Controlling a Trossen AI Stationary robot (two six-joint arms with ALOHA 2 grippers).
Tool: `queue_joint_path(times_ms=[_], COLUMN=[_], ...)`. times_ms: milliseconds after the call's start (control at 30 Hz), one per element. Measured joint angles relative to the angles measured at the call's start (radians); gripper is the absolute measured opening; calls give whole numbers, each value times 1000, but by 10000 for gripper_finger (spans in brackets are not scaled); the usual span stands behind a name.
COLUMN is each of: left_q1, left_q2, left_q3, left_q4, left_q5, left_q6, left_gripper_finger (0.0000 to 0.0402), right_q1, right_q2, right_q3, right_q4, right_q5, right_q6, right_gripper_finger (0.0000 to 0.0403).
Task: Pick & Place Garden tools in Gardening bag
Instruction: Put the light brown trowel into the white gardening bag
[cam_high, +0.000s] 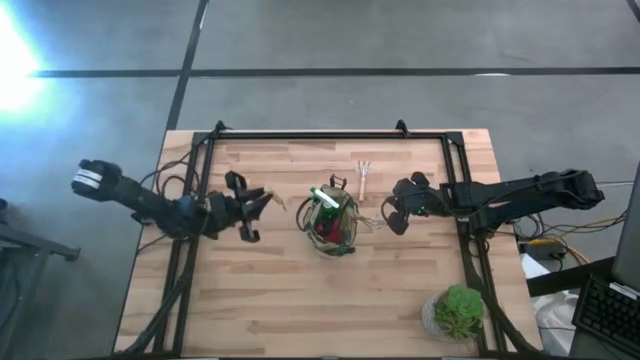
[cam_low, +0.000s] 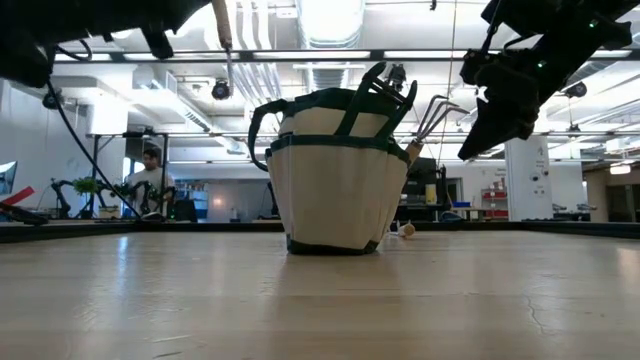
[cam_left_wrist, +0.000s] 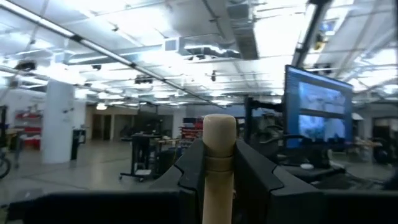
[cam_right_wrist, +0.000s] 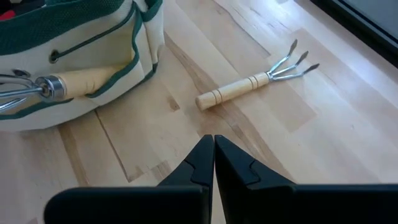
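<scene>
The gardening bag (cam_high: 331, 221) stands upright on its base at the table's middle, with a green spray bottle with a white top (cam_high: 322, 203) and a red tool (cam_high: 325, 229) inside. A wooden-handled fork (cam_right_wrist: 74, 82) sticks out of its outer pocket. Another fork (cam_high: 364, 178) lies flat on the table behind the bag. My left gripper (cam_high: 262, 205) hovers left of the bag, tilted upward, shut on a wooden-handled tool (cam_left_wrist: 219, 134). My right gripper (cam_right_wrist: 213, 146) hangs shut and empty right of the bag, above the bare wood. My left gripper pinches the tool's wooden handle (cam_left_wrist: 219, 163) between its two fingers, a little short of the rounded free end (cam_left_wrist: 219, 124). The handle lies across the fingers and sticks out just above them, the tool hanging downward. The tool is clear of the table; its metal end shows below the handle.
A bushy potted plant (cam_high: 458, 312) stands at the near right corner. A black frame (cam_high: 320, 134) runs along the table's far edge and down both sides. Bare wood lies in front of the bag. Beyond the table is a workshop where a person (cam_low: 150, 180) sits.
</scene>
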Motion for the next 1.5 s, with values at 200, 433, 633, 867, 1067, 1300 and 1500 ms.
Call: queue_joint_path(times_ms=[200, 433, 633, 867, 1067, 1300, 1500], left_q1=[71, 114, 123, 123, 123, 123, 123], left_q2=[29, 114, 207, 287, 370, 429, 442], left_q3=[3, 3, 4, 54, 114, 117, 117], left_q4=[1, 39, 124, 133, 133, 134, 135], left_q5=[52, 110, 150, 207, 255, 254, 254], left_q6=[-55, -108, -120, -128, -119, -141, -147], left_gripper_finger=[60, 60, 60, 60, 60, 60, 60], right_q1=[0, 0, 0, 0, 0, 0, 0], right_q2=[0, 0, 0, 0, 0, 0, 0], right_q3=[0, 0, 0, 0, 0, 0, 0], right_q4=[0, -1, -1, -2, -2, -11, -11], right_q5=[0, 0, 0, 0, 0, -2, -2], right_q6=[-4, -7, -8, -14, -14, -14, -14], right_gripper_finger=[8, 8, 8, 8, 8, 8, 8])
